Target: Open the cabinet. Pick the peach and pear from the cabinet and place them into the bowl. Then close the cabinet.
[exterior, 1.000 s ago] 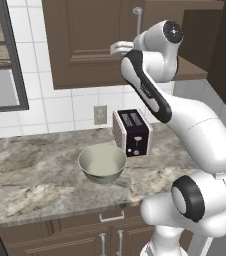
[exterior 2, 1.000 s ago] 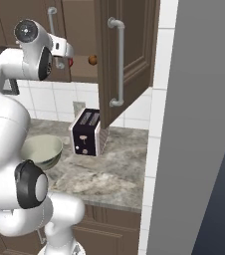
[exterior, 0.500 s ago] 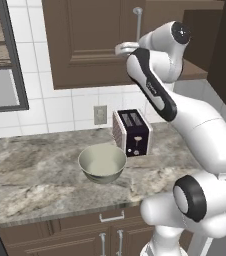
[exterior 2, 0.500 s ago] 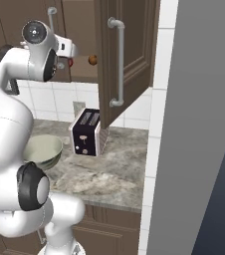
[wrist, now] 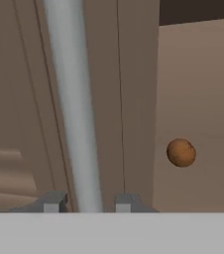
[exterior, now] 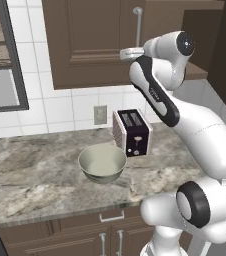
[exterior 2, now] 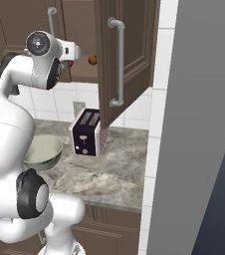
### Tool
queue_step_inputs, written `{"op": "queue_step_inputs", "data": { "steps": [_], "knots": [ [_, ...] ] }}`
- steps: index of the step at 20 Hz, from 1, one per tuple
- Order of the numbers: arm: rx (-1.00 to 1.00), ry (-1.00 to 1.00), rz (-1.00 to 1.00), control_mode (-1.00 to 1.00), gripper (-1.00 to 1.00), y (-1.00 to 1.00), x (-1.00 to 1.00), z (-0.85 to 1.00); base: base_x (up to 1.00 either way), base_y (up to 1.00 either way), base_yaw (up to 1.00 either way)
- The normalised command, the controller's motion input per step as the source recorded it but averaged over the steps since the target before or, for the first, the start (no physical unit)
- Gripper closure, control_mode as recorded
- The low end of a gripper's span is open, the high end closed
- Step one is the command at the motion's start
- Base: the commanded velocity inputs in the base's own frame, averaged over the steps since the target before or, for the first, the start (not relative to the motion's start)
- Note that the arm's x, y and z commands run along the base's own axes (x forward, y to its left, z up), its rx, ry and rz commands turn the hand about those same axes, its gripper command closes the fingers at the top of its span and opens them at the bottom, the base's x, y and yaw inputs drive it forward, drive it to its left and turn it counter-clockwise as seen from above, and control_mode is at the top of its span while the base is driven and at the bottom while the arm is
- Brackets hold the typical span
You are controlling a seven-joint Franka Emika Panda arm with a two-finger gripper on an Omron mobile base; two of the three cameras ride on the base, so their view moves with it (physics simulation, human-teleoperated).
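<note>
The cabinet (exterior 2: 129,50) is dark brown wood with panelled doors and long silver bar handles; it hangs on the wall above the counter (exterior: 30,185). Its right door (exterior 2: 127,60) stands swung out toward the room, its handle (exterior 2: 118,62) running top to bottom of the panel, while the left door (exterior: 92,40) is flush and shut. The arm reaches up to the lower edge of the left door, and the gripper (wrist: 86,201) sits close against that door's handle (wrist: 77,104). From the hand camera the bar passes up between the two fingertips (wrist: 54,201), which stand narrowly apart on either side of it; whether they press on the bar I cannot tell. Inside the opened half, a small orange round fruit (wrist: 181,152) rests on the shelf, also seen from the right camera just beside the wrist (exterior 2: 92,60). A small patch of red shows next to the wrist there, too hidden to identify. The pale grey-green bowl (exterior: 102,163) sits on the marbled counter, just left of the toaster (exterior: 132,132).
</note>
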Motion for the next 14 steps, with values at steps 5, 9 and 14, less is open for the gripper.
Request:
{"op": "queue_step_inputs", "data": {
  "steps": [5,9,14],
  "knots": [
    [-0.09,0.00,0.00,-1.00,1.00,-0.21,0.02,-0.03,0.00,0.00,0.00],
    [-0.08,0.00,-0.02,-1.00,1.00,0.00,0.00,-0.04,0.00,0.00,0.00],
    [-0.04,0.00,-0.14,-1.00,1.00,0.00,-0.08,-0.01,0.00,0.00,0.00]
  ]
}}
